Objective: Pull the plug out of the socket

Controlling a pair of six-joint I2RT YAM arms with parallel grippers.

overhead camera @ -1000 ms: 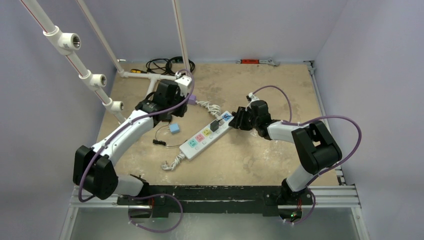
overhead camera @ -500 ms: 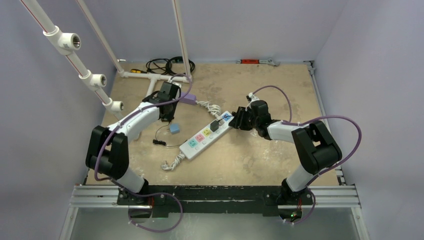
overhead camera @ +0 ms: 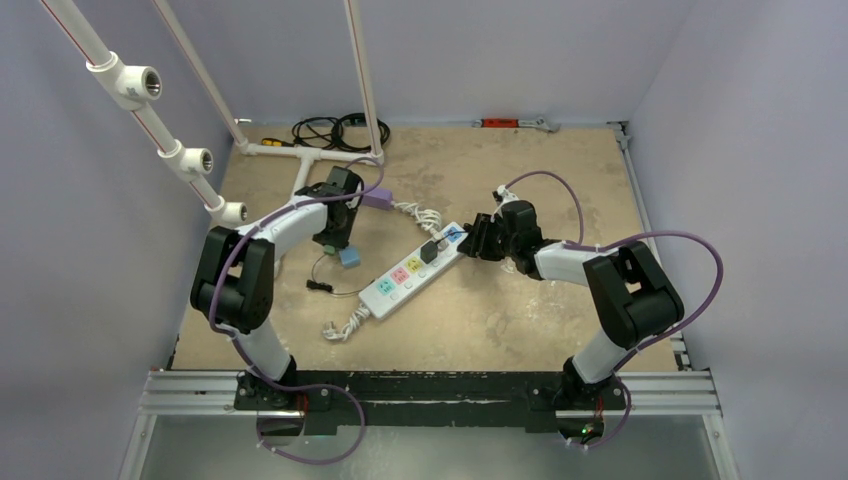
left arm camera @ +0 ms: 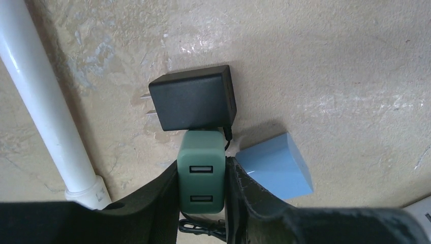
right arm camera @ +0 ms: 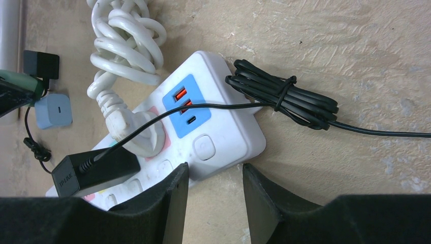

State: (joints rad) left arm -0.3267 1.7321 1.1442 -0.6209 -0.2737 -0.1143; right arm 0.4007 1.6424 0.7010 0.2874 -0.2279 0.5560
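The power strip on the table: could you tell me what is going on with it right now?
The right gripper sits with open jaws at the blue-faced end of the white power strip, seemingly to steady it. A black plug is seated in the strip, not yet pulled. The left gripper, off to the side, is shut on a green USB charger, beside a loose black adapter and a blue charger.
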